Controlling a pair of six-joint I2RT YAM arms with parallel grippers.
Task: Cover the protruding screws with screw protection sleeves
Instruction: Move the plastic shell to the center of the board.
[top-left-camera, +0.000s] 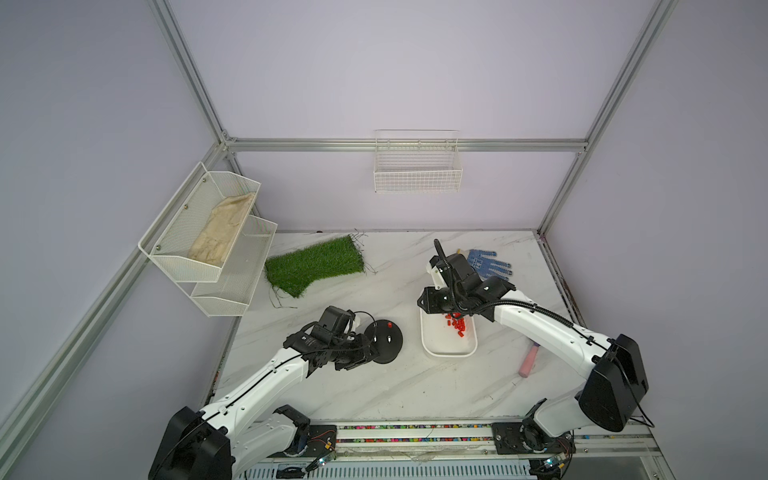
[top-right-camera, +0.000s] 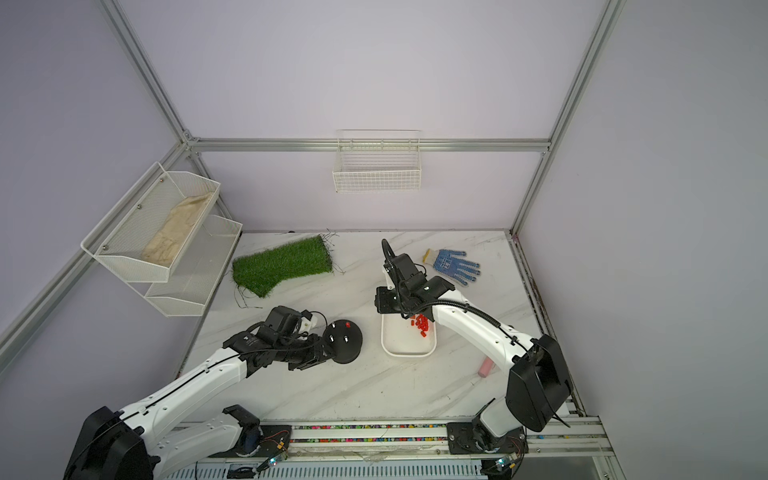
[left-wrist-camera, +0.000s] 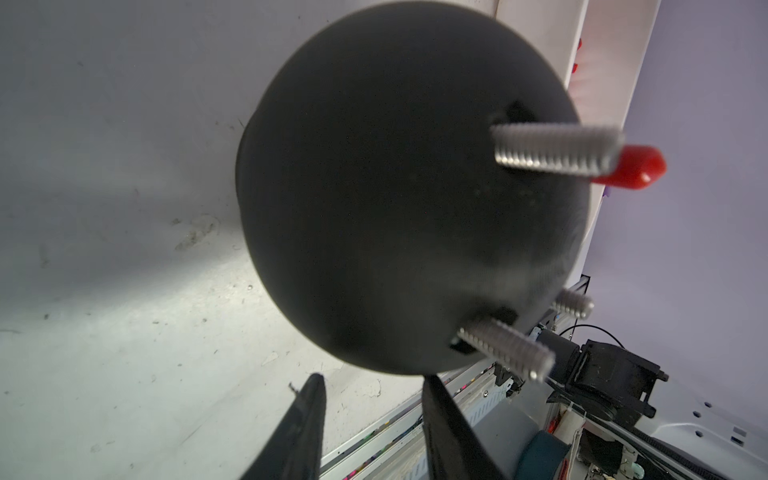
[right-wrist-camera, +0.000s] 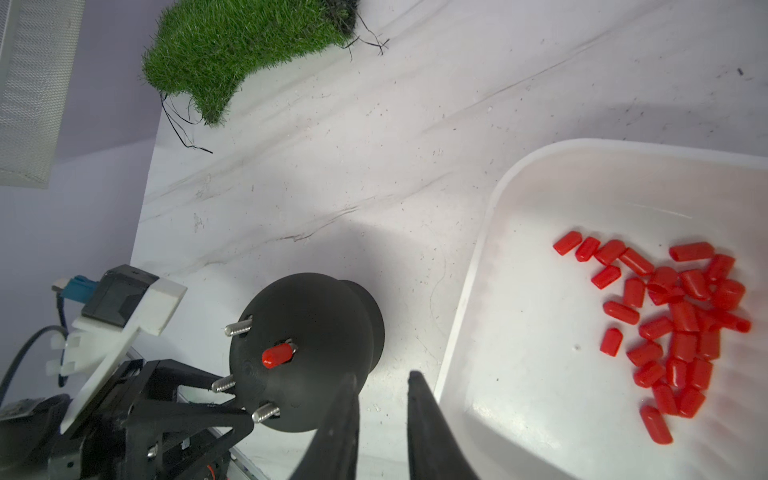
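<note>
Three screws (right-wrist-camera: 239, 326) of four stand bare on the dome (right-wrist-camera: 316, 316). The fourth, at the dome's 1 o'clock in a top view, carries a red sleeve (top-left-camera: 389, 324). The dome sits near the table's (top-left-camera: 374, 390) middle, with the tray (top-left-camera: 449, 354) just beside it at 3 o'clock. Spare sleeves (right-wrist-camera: 681, 324) lie heaped loose in the tray.

Left claw (left-wrist-camera: 372, 378): jaws apart, nothing between them, tips at the dome's 8 o'clock rim. Judged placed there to steady the dome against sliding while sleeves are pressed on. Contact with the rim cannot be confirmed.

Right claw (right-wrist-camera: 382, 374): jaws narrowly apart and empty, held over the tray's 12 o'clock end, near the heap. Judged positioned for the next pick.

Task judged one quarter done.
</note>
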